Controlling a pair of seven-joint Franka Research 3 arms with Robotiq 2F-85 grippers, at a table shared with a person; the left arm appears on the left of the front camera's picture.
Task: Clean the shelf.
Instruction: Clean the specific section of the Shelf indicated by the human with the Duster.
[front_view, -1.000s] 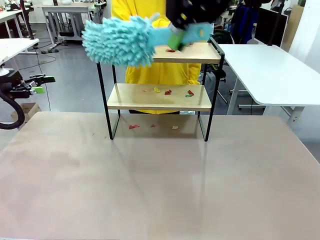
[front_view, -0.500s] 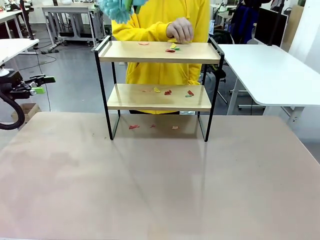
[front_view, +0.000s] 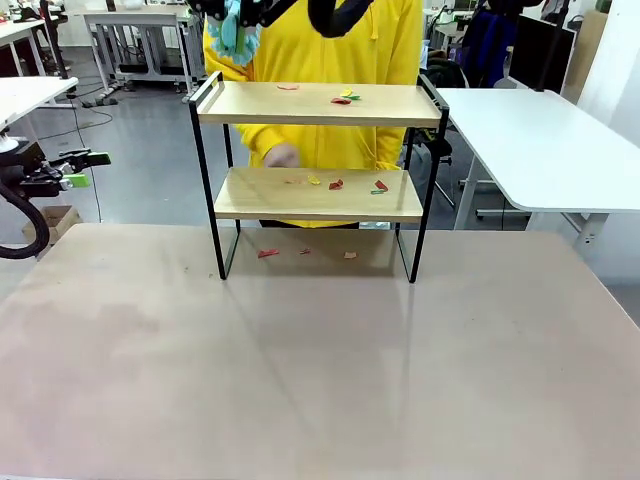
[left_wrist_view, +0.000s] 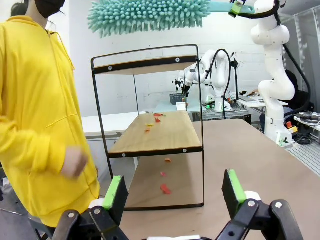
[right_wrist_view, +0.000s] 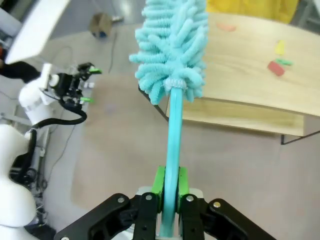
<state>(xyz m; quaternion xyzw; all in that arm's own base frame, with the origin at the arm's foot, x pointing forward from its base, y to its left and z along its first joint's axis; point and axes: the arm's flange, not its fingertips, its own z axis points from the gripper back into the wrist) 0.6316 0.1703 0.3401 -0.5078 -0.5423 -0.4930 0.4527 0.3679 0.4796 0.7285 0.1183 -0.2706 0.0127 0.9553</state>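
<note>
- Two boards on the shelf (front_view: 250, 200), which stands at the far middle of the table (front_view: 320, 380), with a person in yellow behind it.
- Front: the duster (front_view: 236, 30) was held up over the top board; now it's up above the shelf's left corner.
- The person's hand (front_view: 281, 154) was over the top board; now it's down behind, between the boards.
- My read: the scraps (front_view: 341, 100) on the top board are still there, so that board needs another pass. The lower board and the table are not done either.
- Front count: about five scraps on the lower board, three on the table underneath.
- The left gripper (front_view: 75, 168) sits at the left edge, well apart from the shelf.
- Left wrist: fingers apart, nothing between them. One shelf ahead, one duster high over it, three scraps on the table below.
- Right wrist: the right gripper (right_wrist_view: 169, 187) is clamped on the duster handle, and the fluffy head sits above the top board's end.
- Four scraps on that board: orange, yellow, red, green.
</note>
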